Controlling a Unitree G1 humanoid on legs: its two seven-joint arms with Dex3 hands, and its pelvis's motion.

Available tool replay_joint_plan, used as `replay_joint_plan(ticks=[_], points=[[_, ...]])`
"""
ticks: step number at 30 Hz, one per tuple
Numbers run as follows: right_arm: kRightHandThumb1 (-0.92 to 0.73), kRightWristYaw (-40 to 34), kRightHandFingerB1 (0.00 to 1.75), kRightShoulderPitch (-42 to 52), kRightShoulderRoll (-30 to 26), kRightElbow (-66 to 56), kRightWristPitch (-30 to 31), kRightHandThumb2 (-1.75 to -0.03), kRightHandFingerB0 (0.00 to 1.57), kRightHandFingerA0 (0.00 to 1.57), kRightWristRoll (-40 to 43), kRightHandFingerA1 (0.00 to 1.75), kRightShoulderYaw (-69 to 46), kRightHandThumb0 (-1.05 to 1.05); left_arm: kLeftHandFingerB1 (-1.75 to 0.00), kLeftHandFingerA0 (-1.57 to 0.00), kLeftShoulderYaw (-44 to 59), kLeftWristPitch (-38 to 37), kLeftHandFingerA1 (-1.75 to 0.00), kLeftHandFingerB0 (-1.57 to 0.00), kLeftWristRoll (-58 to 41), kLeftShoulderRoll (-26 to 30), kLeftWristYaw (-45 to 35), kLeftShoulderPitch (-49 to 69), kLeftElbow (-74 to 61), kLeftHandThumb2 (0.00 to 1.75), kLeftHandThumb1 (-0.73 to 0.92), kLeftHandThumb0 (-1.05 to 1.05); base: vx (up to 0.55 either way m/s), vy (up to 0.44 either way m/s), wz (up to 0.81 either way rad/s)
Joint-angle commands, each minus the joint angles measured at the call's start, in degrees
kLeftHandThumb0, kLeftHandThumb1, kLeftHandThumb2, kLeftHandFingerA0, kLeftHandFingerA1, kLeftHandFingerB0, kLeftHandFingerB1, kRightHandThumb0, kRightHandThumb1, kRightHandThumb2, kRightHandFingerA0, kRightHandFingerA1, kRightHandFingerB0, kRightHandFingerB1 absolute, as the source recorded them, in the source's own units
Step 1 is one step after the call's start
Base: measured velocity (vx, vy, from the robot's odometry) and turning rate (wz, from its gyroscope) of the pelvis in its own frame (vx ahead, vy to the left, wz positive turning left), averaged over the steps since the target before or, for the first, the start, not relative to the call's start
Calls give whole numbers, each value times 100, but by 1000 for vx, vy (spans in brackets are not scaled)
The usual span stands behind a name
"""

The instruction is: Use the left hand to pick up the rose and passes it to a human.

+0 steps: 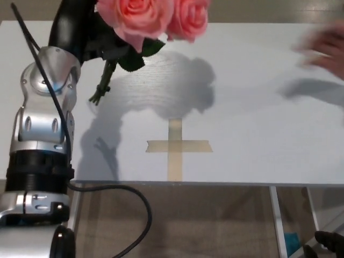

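A bunch of pink roses (153, 16) with green leaves and a stem (104, 80) is held high above the white table (252, 129), at the top edge of the head view. My left hand (80, 29) is shut on the stem just below the leaves; its fingers are mostly hidden behind the flowers and the picture's top edge. A person's blurred hand (324, 51) reaches in from the right edge over the table, well apart from the roses. At the bottom right corner, below the table, a dark bit of my right hand (328, 243) shows.
A tan tape cross (176, 145) marks the table near its front edge. The roses' shadow falls on the tabletop above the cross. A black cable (107, 215) loops from my left arm below the table edge.
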Motion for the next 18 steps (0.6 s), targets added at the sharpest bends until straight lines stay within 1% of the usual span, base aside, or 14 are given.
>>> replay_joint_plan(ticks=[1, 2, 6, 7, 9, 18], points=[[-78, 25, 34, 60, -36, 36, 43, -64, 47, 60, 34, 45, -37, -52, -98, -93, 270, 863, -145, -77, -915, -177, -210, -173, -319, 69, 85, -21, 0, 0, 0], [-78, 12, 34, 54, -31, 33, 65, -64, 47, 60, 26, 45, -29, -53, -101, -91, 286, 934, -147, -77, -956, -201, -207, -141, -405, 68, 84, -21, 0, 0, 0], [-78, 11, 34, 41, -27, 28, 73, -64, 47, 60, 26, 45, -32, -53, -102, -89, 272, 1030, -148, -76, -1023, -184, -205, -97, -438, 68, 84, -20, 0, 0, 0], [-78, 15, 34, 42, -32, 25, 66, -64, 47, 60, 25, 45, -31, -53, -102, -91, 263, 1017, -145, -76, -1035, -182, -208, -81, -426, 65, 86, -20, 0, 0, 0], [-78, 23, 34, 44, -36, 26, 56, -64, 47, 60, 19, 45, -26, -53, -102, -89, 242, 992, -148, -76, -1056, -159, -212, -74, -369, 68, 84, -20, 0, 0, 0], [-78, -5, 34, 8, -33, 24, 65, -65, 46, 60, 6, 46, -8, -53, -96, -92, 146, 968, -145, -78, -1128, -112, -152, -8, -342, 68, 84, -20, 0, 0, 0]])
